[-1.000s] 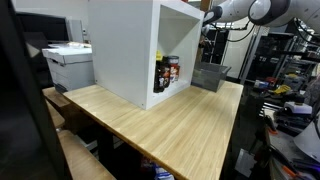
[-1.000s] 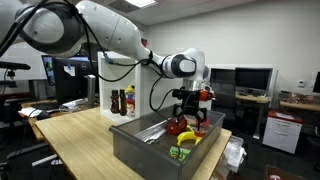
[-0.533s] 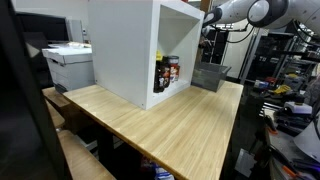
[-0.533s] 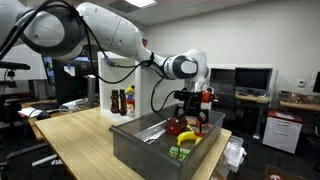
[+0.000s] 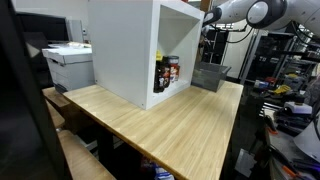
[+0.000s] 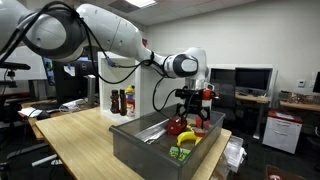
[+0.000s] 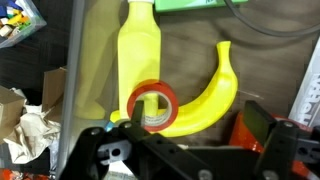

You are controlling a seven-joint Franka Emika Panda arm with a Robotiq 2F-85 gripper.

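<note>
The yellow bottle (image 7: 138, 50) is in the bin (image 6: 140, 150), right beside the banana (image 7: 215, 90). It looks light, hard and smooth, so it could slip. The long sides of its body look best to hold. The jaws hang over the bin, wide and empty, with a red roll of tape just ahead of them.

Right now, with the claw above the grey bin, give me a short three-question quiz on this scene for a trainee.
1. True or false: in the wrist view, the banana lies beside the yellow bottle.
2. What colour is the cap on that bottle? A blue, B red, C white.
3. Fill in: in an exterior view, the claw hangs over the grey ____.
Key: 1 true; 2 C; 3 bin.
</note>
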